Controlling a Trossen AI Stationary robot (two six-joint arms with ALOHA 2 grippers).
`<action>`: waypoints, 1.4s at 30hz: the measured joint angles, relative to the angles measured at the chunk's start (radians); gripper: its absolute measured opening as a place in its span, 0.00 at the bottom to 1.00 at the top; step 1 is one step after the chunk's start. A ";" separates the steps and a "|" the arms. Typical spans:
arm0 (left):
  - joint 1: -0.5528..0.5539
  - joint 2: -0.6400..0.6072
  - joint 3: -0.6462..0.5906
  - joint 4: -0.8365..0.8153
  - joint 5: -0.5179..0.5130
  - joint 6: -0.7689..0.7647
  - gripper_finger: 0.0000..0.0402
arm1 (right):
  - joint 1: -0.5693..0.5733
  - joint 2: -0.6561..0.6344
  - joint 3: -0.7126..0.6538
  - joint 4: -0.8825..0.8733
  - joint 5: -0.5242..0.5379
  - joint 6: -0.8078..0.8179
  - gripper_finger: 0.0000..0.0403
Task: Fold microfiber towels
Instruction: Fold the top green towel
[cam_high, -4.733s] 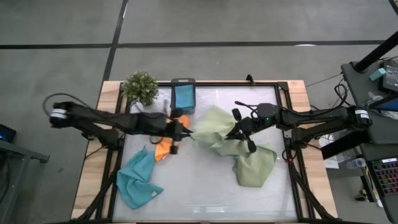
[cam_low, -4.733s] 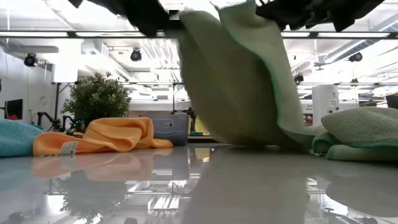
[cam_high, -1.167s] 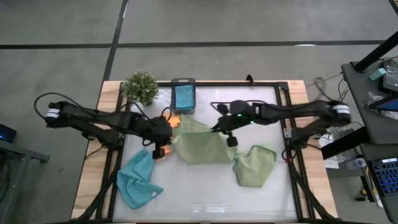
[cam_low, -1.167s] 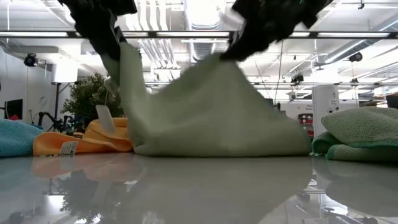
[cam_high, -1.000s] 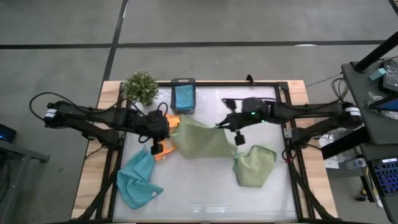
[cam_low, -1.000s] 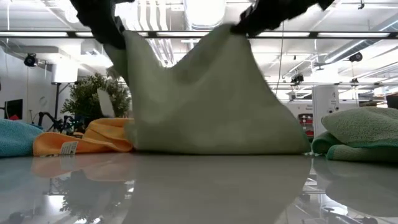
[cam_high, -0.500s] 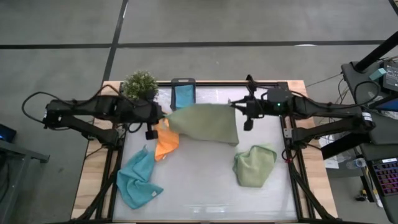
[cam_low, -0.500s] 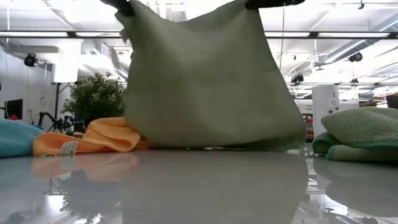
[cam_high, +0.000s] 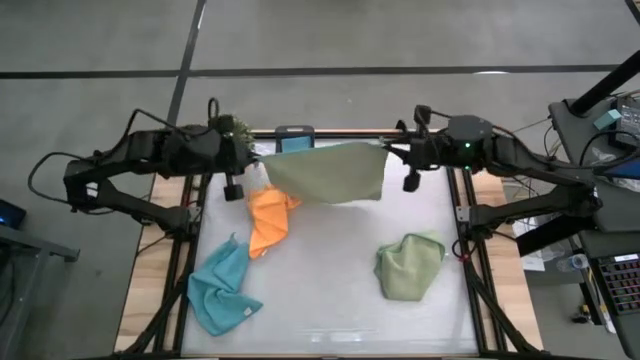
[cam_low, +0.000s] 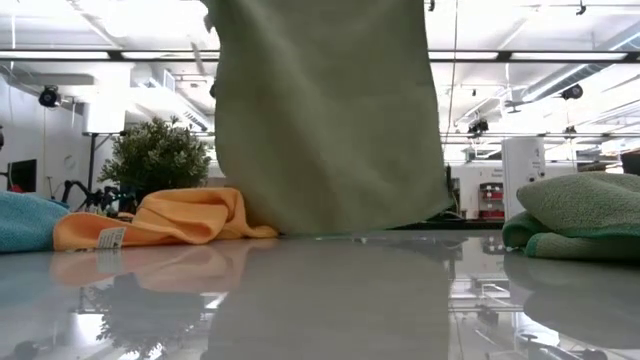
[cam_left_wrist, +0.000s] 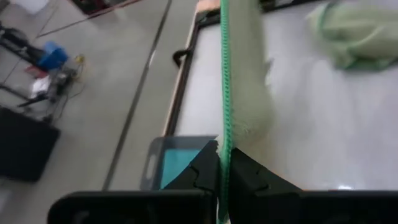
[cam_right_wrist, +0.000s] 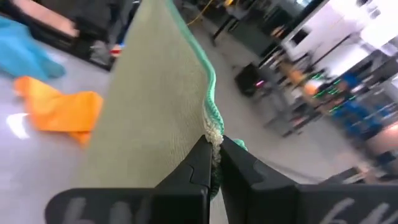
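A sage green towel (cam_high: 328, 172) hangs spread between my two grippers over the far part of the table. In the low view the same towel (cam_low: 330, 110) is a flat sheet whose lower edge sits close to the tabletop. My left gripper (cam_high: 257, 160) is shut on its left upper corner. My right gripper (cam_high: 391, 151) is shut on its right upper corner. An orange towel (cam_high: 267, 222), a light blue towel (cam_high: 222, 290) and a second, crumpled sage green towel (cam_high: 408, 266) lie on the table. My left gripper pinches the towel's green-stitched hem (cam_left_wrist: 224, 142) between its two shut fingers, at the upper left corner. It comes from the table's left, slanting a little downward. The cloth hangs below the hold, and the top edge runs fairly straight toward the other gripper. My right gripper pinches the hemmed upper right corner (cam_right_wrist: 214, 137) between its two shut fingers, coming nearly level from the table's right. The towel hangs below the fingers as a single flat sheet. Whether its lower edge touches the table I cannot tell.
A small dark grey box (cam_high: 294, 142) holding blue cloth stands at the far edge, behind the hanging towel. A potted plant (cam_high: 232, 127) stands at the far left, partly under my left arm. The middle and near parts of the white tabletop (cam_high: 330, 300) are bare apart from the towels lying there.
Both grippers have risen and gone toward the table's far edge, moving apart while staying shut. The sage green towel, which hung folded from the grippers with its lower end touching the table, has been drawn up. It now hangs as a flat sheet between them.
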 joint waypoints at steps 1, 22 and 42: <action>-0.010 0.000 0.002 0.002 0.019 -0.014 0.00 | 0.006 -0.002 0.011 -0.043 -0.020 0.025 0.03; -0.274 0.245 -0.073 0.009 0.307 -0.411 0.00 | 0.257 -0.031 -0.101 -0.288 -0.365 0.458 0.03; -0.317 0.536 -0.126 0.144 0.525 -0.408 0.00 | 0.491 -0.017 -0.515 0.093 -0.410 0.930 0.03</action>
